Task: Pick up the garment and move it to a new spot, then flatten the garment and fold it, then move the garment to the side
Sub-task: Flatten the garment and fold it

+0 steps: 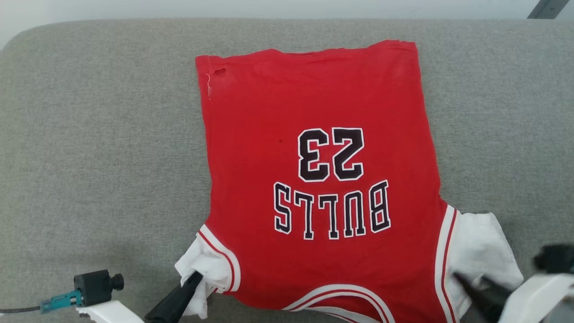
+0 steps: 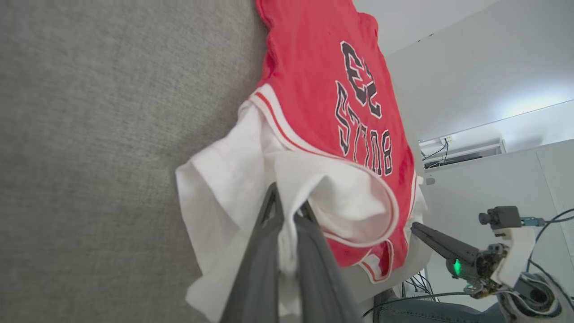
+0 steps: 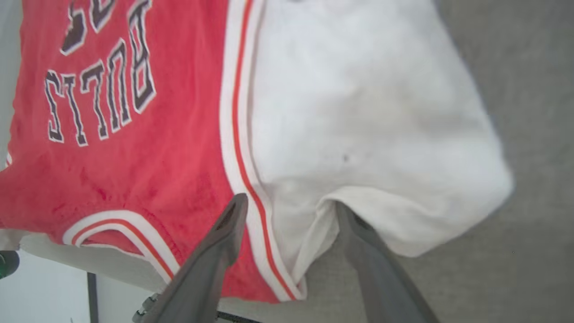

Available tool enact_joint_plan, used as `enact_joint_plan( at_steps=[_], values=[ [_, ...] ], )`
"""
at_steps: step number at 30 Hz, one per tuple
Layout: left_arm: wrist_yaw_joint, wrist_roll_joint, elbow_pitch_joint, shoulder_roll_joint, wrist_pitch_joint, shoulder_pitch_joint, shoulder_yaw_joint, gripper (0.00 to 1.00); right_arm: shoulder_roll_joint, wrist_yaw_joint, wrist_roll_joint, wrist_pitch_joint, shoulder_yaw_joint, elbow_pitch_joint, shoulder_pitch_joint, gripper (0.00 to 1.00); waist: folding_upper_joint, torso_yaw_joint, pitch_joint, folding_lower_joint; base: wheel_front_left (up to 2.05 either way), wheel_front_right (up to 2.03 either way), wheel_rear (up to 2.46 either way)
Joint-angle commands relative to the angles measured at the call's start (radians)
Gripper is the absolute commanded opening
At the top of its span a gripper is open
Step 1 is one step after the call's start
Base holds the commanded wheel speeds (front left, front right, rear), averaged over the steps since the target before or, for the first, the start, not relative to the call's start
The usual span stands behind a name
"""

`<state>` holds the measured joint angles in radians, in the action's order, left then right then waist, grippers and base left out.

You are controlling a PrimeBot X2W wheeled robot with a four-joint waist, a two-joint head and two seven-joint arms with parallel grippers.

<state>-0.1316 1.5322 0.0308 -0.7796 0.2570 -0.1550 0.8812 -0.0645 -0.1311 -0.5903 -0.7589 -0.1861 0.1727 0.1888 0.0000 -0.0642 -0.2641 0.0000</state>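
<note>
Red jersey shirt with white short sleeves (image 1: pixel 323 112) spread flat, lettering up, on grey fabric-covered surface (image 1: pixel 89 134), collar at near edge. Left gripper (image 2: pixel 287 213) clamped on its crumpled near-left sleeve. Right gripper (image 3: pixel 291 204) fingers spread apart, straddling striped seam of other sleeve.

The garment (image 1: pixel 251 148) is soft, matt knit cloth, slightly fuzzy, its lettering (image 1: pixel 332 211) smoother and flat. Under it the grey upholstery (image 1: pixel 98 134) is coarse, matt woven fabric. The left gripper (image 2: pixel 289 202) has matt dark fingers (image 2: pixel 255 269), plastic-looking.
</note>
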Motion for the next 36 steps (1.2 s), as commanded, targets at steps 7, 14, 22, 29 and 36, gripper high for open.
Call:
enact_joint_plan(
  at_steps=[7,14,22,29,36],
  values=[
    [0.002,-0.027,-0.046,-0.012,0.007,-0.01,-0.01,0.0,-0.106,0.0,-0.023,-0.26,-0.096,0.307,-0.097,1.0,0.0,-0.018,-0.023,0.0,0.0,0.0,0.0],
    [0.002,-0.059,-0.096,0.0,0.009,-0.074,0.012,0.0,-0.185,0.0,0.065,-0.365,-0.139,0.277,-0.483,1.0,0.0,-0.082,-0.082,0.0,0.0,0.0,0.0],
    [0.002,-0.072,-0.147,0.02,0.009,-0.143,0.031,0.0,-0.209,0.0,0.295,-0.326,-0.038,-0.1,-0.896,1.0,0.0,-0.164,-0.188,0.0,0.0,0.0,0.0],
    [0.002,-0.082,-0.168,0.048,0.009,-0.183,0.034,0.0,-0.198,0.0,0.477,-0.335,-0.019,-0.344,-1.111,1.0,0.0,-0.214,-0.278,0.0,0.0,0.0,0.0],
    [0.002,-0.088,-0.177,0.066,0.009,-0.217,0.045,0.0,-0.168,0.0,0.594,-0.336,-0.035,-0.493,-1.21,1.0,0.0,-0.232,-0.326,0.0,0.0,0.0,0.0]
  ],
)
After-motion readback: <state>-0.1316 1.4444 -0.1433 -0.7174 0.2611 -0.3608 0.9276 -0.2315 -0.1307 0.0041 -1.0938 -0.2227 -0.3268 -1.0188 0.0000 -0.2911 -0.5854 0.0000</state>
